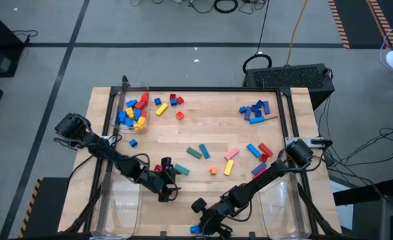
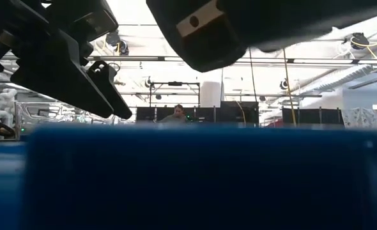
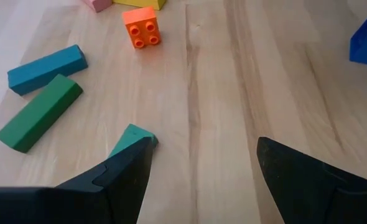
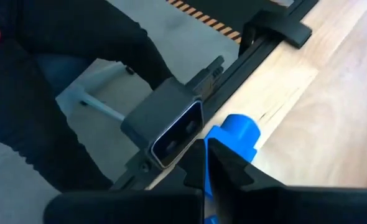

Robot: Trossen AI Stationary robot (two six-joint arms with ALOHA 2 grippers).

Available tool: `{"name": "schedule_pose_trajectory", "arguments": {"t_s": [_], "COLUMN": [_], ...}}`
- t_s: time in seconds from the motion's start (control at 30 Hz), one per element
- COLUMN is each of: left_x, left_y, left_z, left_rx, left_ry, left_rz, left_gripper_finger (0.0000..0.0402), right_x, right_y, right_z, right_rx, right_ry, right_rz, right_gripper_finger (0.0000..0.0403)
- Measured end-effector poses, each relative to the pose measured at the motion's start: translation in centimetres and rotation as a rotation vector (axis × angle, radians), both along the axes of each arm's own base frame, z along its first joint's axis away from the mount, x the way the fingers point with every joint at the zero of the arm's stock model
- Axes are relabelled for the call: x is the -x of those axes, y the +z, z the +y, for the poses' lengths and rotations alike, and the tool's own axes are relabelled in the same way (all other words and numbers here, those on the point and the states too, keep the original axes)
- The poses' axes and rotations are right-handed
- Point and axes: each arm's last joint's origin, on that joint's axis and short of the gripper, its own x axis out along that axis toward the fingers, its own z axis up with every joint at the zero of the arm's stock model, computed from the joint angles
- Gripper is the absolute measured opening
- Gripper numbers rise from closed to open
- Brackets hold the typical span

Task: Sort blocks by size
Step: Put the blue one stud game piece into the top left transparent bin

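Low view's lower half all blur behind a close blue block (image 2: 201, 179); beyond, one tiny indistinct person (image 2: 177, 115).

We count two arms and three bins (image 1: 134, 107). Near the far bin lie about fifteen blocks (image 1: 131, 115); right of it, about six blue blocks (image 1: 254, 111).

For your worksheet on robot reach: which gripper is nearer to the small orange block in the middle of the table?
Left. The left gripper sits open just short of the orange block. The right gripper, shut empty at a blue block, is at the table's near edge, farther off.
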Motion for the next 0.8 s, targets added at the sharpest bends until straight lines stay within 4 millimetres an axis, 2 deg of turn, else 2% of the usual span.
{"name": "schedule_pose_trajectory", "arguments": {"t_s": [0.27,0.37,0.7,0.8], "left_x": [-0.1,-0.1,0.1,0.2], "left_y": [0.0,-0.1,-0.3,-0.4], "left_z": [0.3,0.3,0.4,0.5], "left_rx": [-0.014,-0.017,-0.023,-0.034], "left_ry": [-0.001,-0.001,0.01,0.029], "left_rz": [0.0,0.006,0.036,0.046], "left_gripper_finger": [0.029,0.029,0.029,0.029], "right_x": [-0.2,-0.4,-0.7,-0.3], "right_y": [-1.9,-1.9,0.5,2.1], "right_z": [0.2,-0.4,-5.3,-6.3], "right_rx": [-0.015,0.012,0.261,0.288], "right_ry": [-0.011,-0.074,-0.429,-0.487], "right_rz": [0.067,0.08,0.088,0.087], "right_gripper_finger": [0.0,0.0,0.0,0.0]}}
